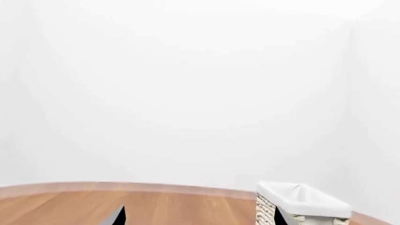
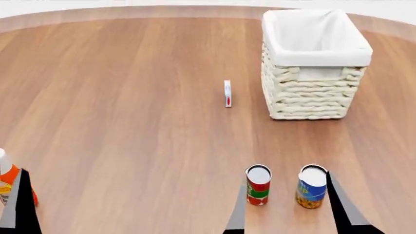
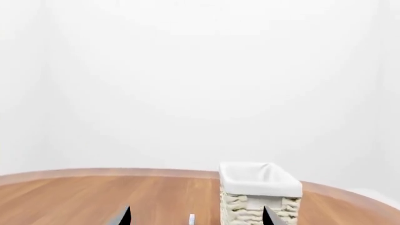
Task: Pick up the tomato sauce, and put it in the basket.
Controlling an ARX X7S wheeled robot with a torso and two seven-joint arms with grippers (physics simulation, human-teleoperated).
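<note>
round wood table, warm brown planks, pale rim; plain white walls behind, seen in both wrist views. basket sits far right on the table, rectangular cream wicker, white cloth lining folded over rim, inside looks empty. tomato sauce stands upright near the front edge, small tin, red and green label, silver top. blue can just beside it on the right, apart, upright. small white and red packet on edge mid-table, left of the basket. ketchup bottle at the front left, mostly cut off. right gripper low at the front, dark fingers spread wide, the two cans between them, not touching. left gripper: both fingers show, spread apart.
</note>
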